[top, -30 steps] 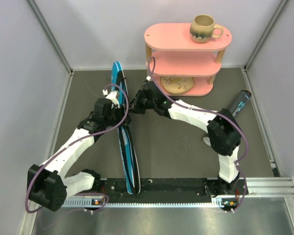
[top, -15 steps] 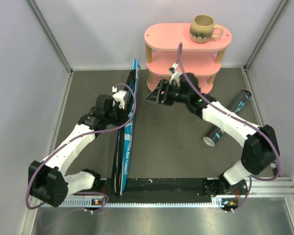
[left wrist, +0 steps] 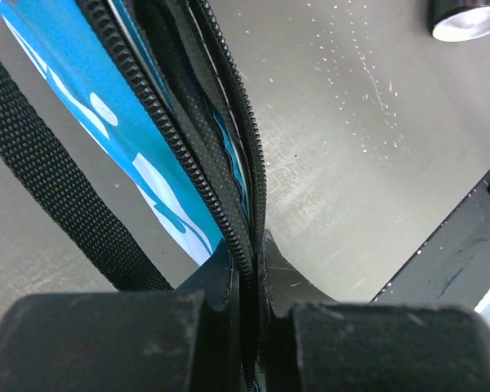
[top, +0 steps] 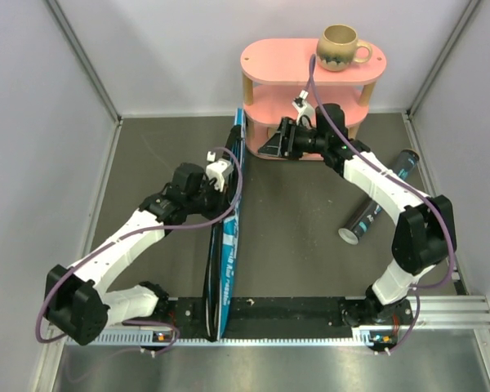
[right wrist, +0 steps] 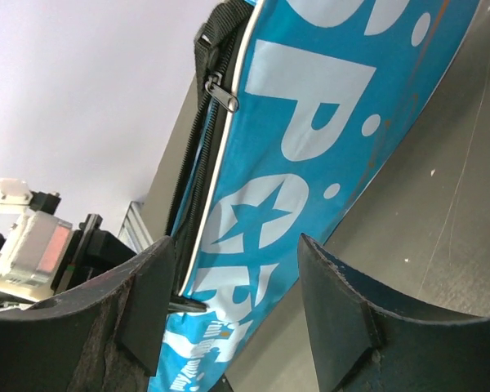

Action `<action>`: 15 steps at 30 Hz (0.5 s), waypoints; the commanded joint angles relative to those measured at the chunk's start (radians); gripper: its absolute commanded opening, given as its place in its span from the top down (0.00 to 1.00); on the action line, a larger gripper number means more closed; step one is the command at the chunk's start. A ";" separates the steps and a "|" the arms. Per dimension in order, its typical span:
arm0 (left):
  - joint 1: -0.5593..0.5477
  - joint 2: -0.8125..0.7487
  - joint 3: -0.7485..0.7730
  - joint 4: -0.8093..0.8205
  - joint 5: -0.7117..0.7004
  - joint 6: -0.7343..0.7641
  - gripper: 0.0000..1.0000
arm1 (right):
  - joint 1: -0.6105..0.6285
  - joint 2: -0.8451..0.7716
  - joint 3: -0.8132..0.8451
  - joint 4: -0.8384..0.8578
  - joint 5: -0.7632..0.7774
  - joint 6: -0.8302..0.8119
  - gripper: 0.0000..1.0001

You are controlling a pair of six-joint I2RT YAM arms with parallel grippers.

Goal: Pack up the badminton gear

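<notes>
The blue racket cover (top: 227, 245) stands on its edge and runs from the pink shelf down to the rail between the arm bases. My left gripper (top: 226, 174) is shut on its black zippered edge (left wrist: 243, 237), about a third of the way down. A black strap (left wrist: 57, 188) hangs beside that edge. My right gripper (top: 267, 145) is open just right of the cover's far end. White "SPORT" lettering on the cover (right wrist: 310, 163) fills its wrist view, with nothing pinched. A zipper pull (right wrist: 220, 94) hangs on the edge. The black tube (top: 380, 198) lies at the right.
The pink three-tier shelf (top: 269, 61) stands at the back, close behind my right gripper, with a beige mug (top: 340, 46) on top. Grey walls close in the floor on three sides. The black base rail (top: 294, 309) crosses the near edge.
My left gripper has shut on the cover's edge and swung it rightward. My right gripper has let go, opened and drawn back toward the shelf.
</notes>
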 commanded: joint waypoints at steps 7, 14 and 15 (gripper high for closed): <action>-0.049 -0.194 -0.107 0.128 -0.003 -0.098 1.00 | -0.007 -0.016 -0.029 0.101 -0.092 0.040 0.35; -0.084 -0.183 -0.078 0.121 0.070 -0.033 1.00 | -0.005 -0.025 -0.063 0.138 -0.103 0.076 0.38; -0.093 -0.185 -0.074 0.121 0.073 -0.019 1.00 | -0.007 -0.033 -0.068 0.137 -0.101 0.065 0.38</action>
